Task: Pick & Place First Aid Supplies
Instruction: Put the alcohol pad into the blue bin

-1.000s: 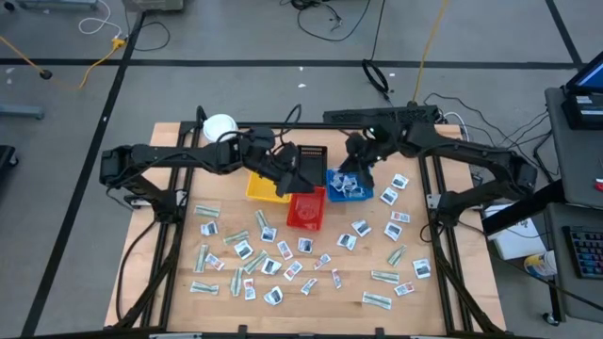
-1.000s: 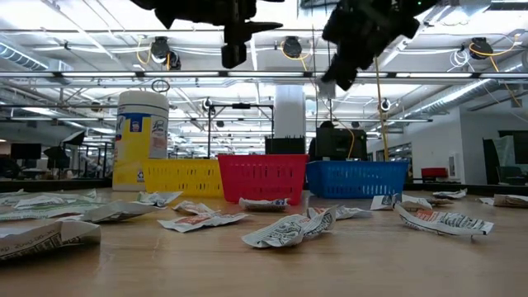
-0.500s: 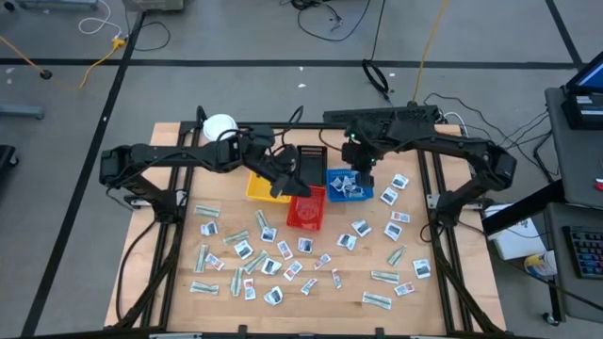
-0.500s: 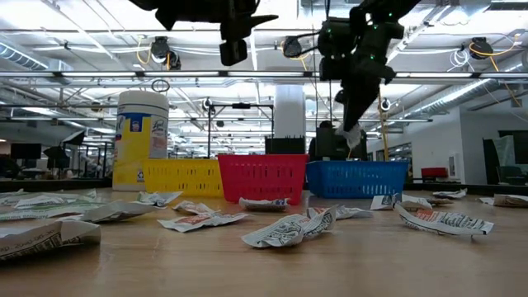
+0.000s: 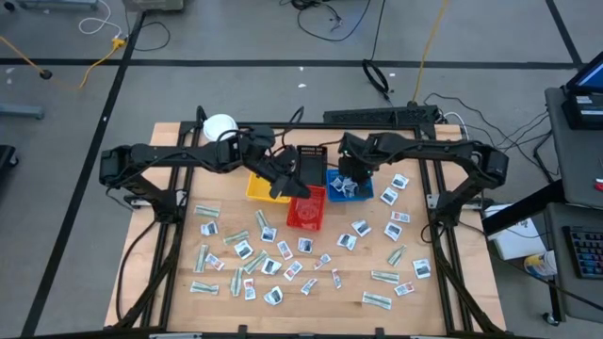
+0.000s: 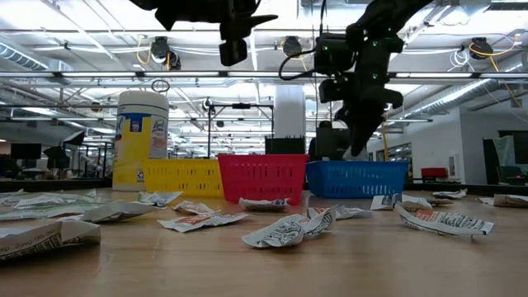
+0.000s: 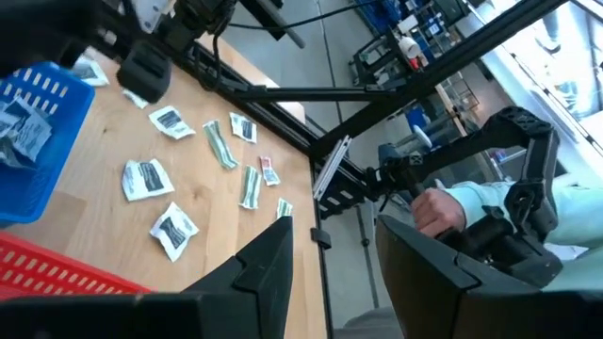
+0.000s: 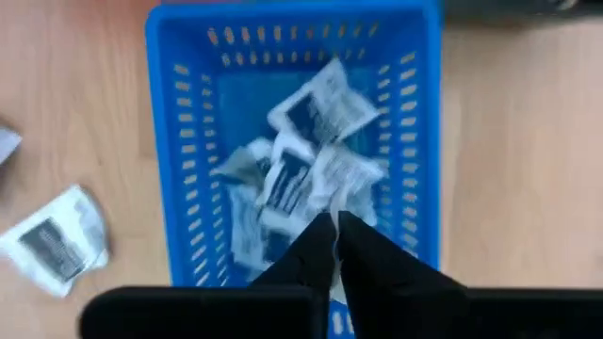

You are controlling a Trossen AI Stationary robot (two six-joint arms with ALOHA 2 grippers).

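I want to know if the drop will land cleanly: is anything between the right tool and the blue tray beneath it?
Nothing visible. The right tool hangs straight over the blue tray, whose open top shows only the packets already lying inside; no arm or other object crosses the gap.

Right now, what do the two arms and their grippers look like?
Both arms are dark, jointed black links. The left gripper has two broad, flat, matte black fingers. The right gripper has two black fingers that taper to narrow tips. In the low view, small green lights glow on the right arm.
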